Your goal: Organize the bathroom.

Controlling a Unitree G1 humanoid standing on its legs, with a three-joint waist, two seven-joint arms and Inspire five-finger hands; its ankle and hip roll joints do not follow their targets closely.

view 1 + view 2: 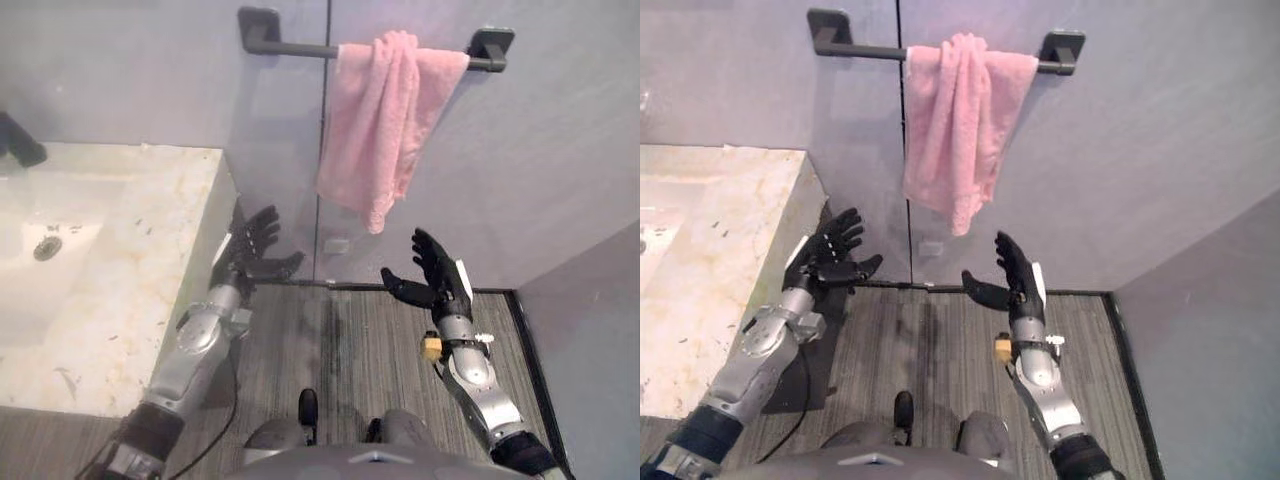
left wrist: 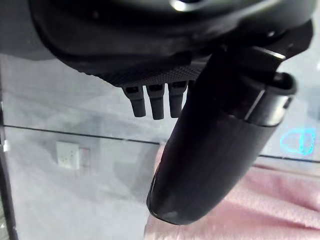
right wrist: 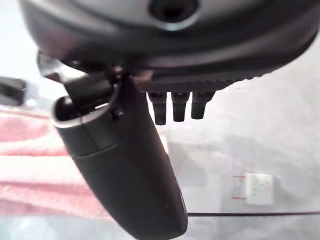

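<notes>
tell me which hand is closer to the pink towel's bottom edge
Right. The right hand is open, just below and slightly right of the pink towel. The left hand is open too, farther to the towel's left, by the counter.

Gap btwn counter (image 1: 215, 215) & towel (image 1: 385, 120) open; wall (image 1: 560, 150) behind.

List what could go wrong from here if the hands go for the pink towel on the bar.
1. The pink terry towel hangs bunched and uneven over the dark wall-mounted bar; a one-sided pull would likely slide it off onto the floor.
2. The open left hand sits close beside the pale stone sink counter and could clip its edge when rising.
3. The open right hand is below the towel's hem and may pinch only a corner.
</notes>
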